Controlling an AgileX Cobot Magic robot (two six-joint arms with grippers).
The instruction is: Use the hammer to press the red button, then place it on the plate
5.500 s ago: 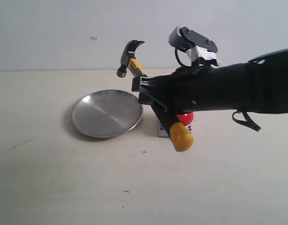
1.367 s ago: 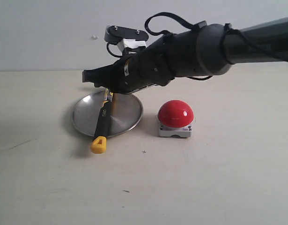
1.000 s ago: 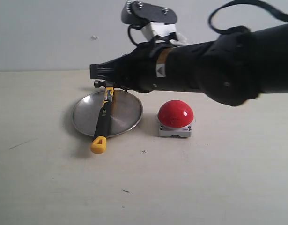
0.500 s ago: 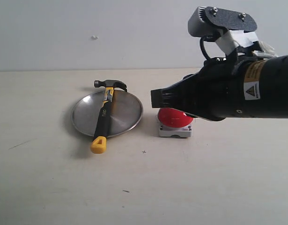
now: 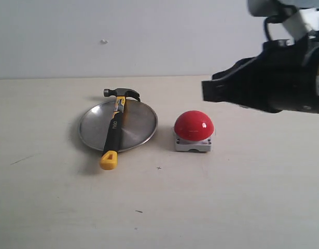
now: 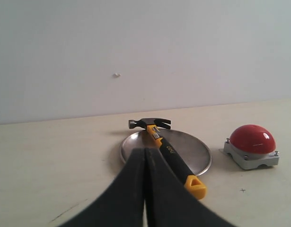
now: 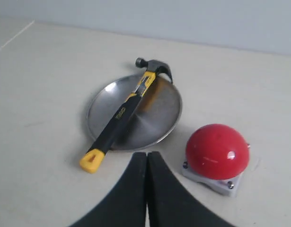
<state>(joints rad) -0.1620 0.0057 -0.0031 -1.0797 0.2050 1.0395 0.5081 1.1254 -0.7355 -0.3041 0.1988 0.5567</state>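
Note:
The hammer (image 5: 114,130) lies across the silver plate (image 5: 138,124), its dark head at the far rim and its yellow end overhanging the near rim. To the plate's right sits the red button (image 5: 194,126) on its grey base. My right gripper (image 5: 207,92) hangs shut and empty in the air above and right of the button. In the right wrist view the hammer (image 7: 125,111), plate (image 7: 162,113) and button (image 7: 216,151) lie beyond the shut right gripper (image 7: 147,154). The left wrist view shows the shut, empty left gripper (image 6: 145,151) short of the hammer (image 6: 166,150), plate (image 6: 195,150) and button (image 6: 252,140).
The beige tabletop (image 5: 159,207) runs back to a plain grey-white wall (image 5: 123,36). The right arm's black bulk (image 5: 283,83) fills the upper right of the exterior view. The left arm does not show in that view.
The right arm let go of the hammer on the plate, then drew back to the right and upward, past the button. The plate and button have stayed put.

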